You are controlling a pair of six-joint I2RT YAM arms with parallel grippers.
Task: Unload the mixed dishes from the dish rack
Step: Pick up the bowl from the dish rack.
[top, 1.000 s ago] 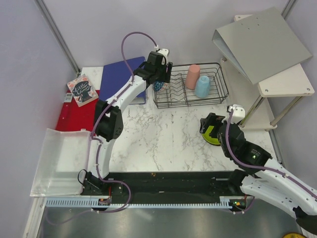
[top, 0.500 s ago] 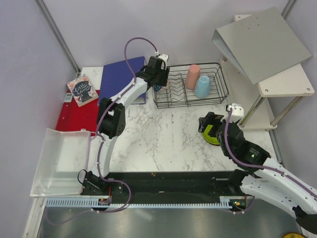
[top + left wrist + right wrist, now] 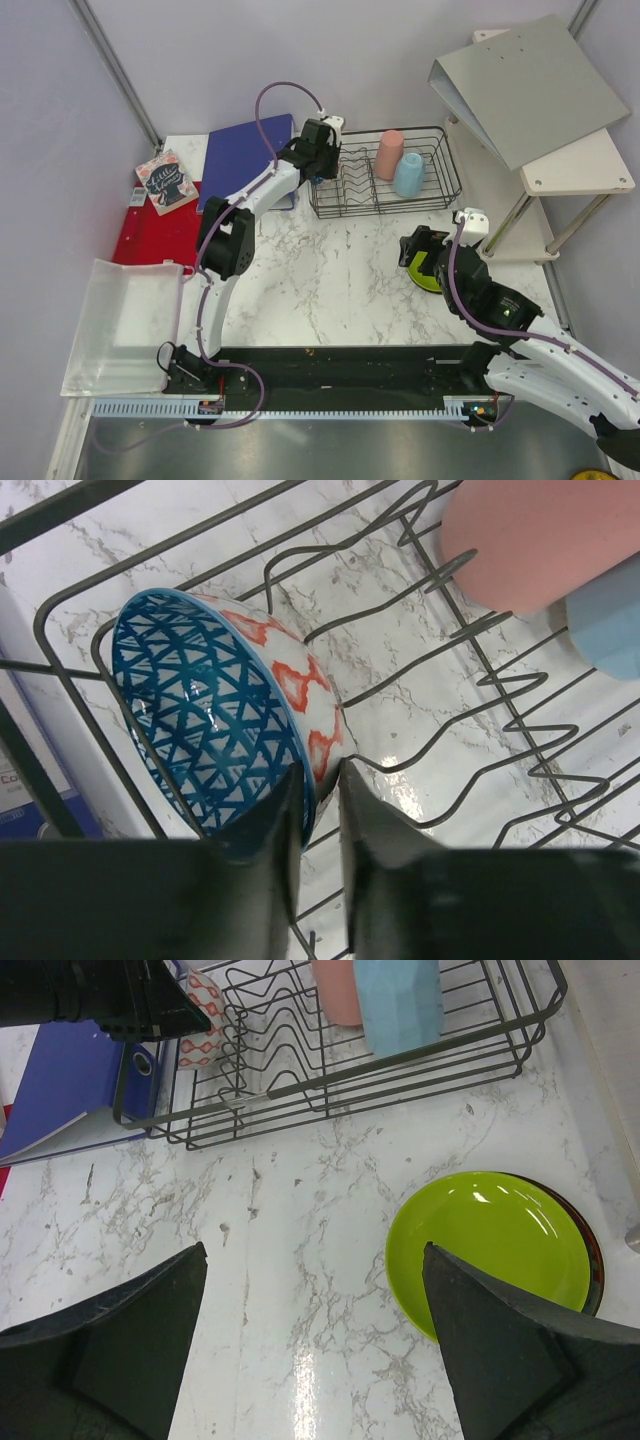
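Small blue patterned bowl (image 3: 200, 710), rim partly hidden, in left tool (image 3: 320, 772); right tool (image 3: 315, 1252) wide

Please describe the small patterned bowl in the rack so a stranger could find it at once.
Find the black wire dish rack beside the blue binder. At its left end, away from the pink cup and light blue cup, a small bowl leans on edge: blue triangles inside, orange diamonds on white outside.
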